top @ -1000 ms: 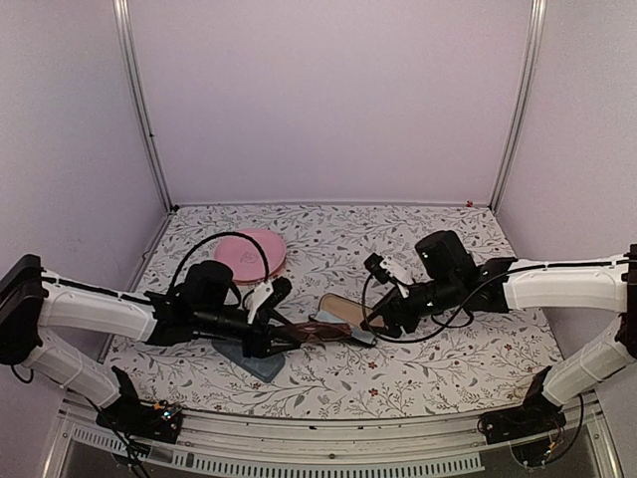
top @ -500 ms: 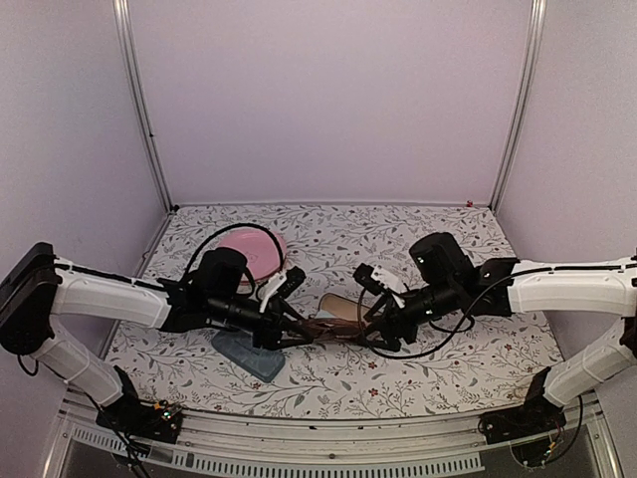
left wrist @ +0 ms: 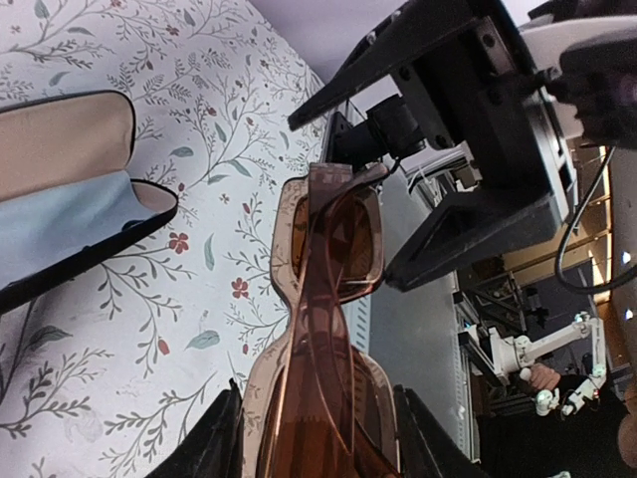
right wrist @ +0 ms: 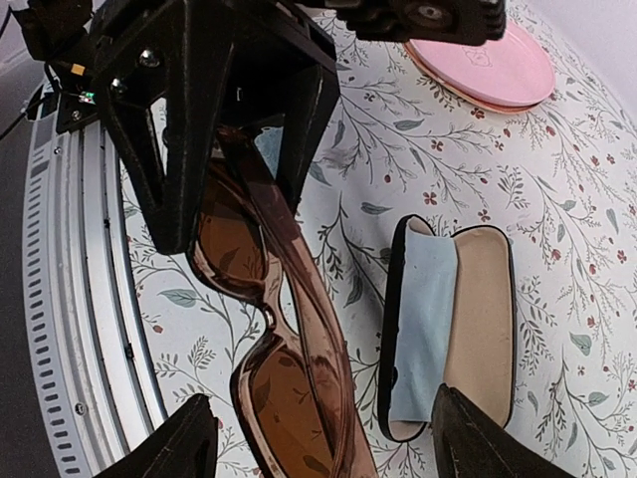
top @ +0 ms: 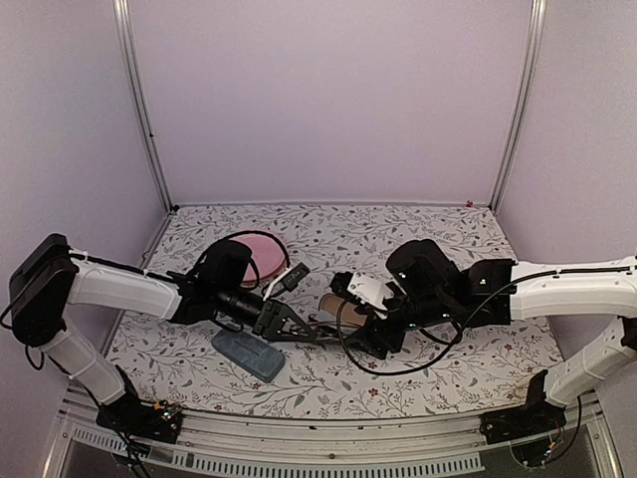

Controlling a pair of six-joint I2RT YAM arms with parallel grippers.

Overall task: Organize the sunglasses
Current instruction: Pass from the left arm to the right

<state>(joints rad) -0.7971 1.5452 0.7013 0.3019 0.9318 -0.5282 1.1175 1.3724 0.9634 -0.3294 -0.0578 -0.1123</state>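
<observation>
Top external view: two arms meet over the middle of the table (top: 438, 239), toward its near edge, with the reddish-brown sunglasses (left wrist: 323, 299) held in the air between them. The left gripper (top: 297, 329) pinches one lens end of the frame, a finger pressed on either side. The right gripper (top: 350, 317) has its fingers spread wide about the other end, touching nothing that the wrist views show. Just beyond the pair, the black case (right wrist: 478, 299) lies open on the table with a blue cloth (right wrist: 423, 319) in one half. A grey-blue case (top: 249, 354) sits toward the near left corner and a pink dish (top: 264, 244) lies farther back. The glasses look light and stiff, with a glossy frame likely to slip and dark lenses that would scratch or smear. Their thin arms, apparently folded across the lenses, seem the weakest part. The safest hold is probably across the thick frame rim at a lens corner, with modest pressure.
</observation>
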